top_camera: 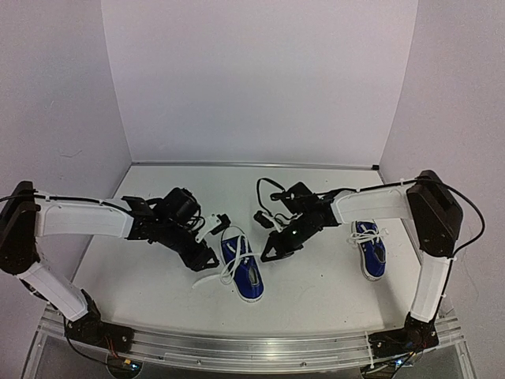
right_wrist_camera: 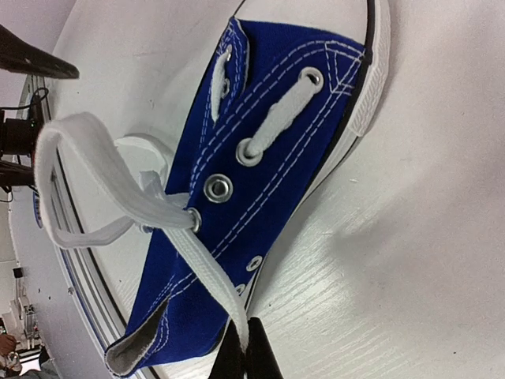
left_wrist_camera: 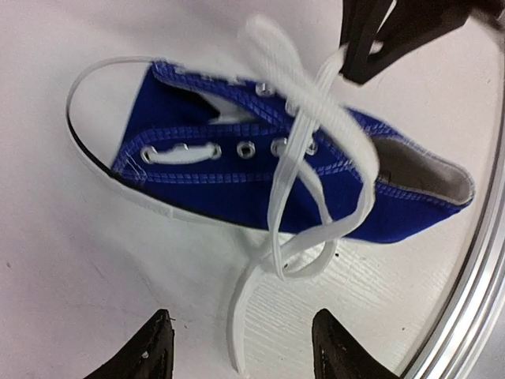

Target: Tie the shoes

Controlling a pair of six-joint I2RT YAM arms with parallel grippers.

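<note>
The left gripper [left_wrist_camera: 243,324] was open and held nothing. The right gripper [right_wrist_camera: 246,351] was pinched tight on a white lace [right_wrist_camera: 207,268] of the blue sneaker [top_camera: 243,272] between them. The other sneaker [top_camera: 371,251] sat farther right.

Royal-blue shoes [top_camera: 245,272] with white laces [left_wrist_camera: 292,158] on white table [top_camera: 150,268]
</note>
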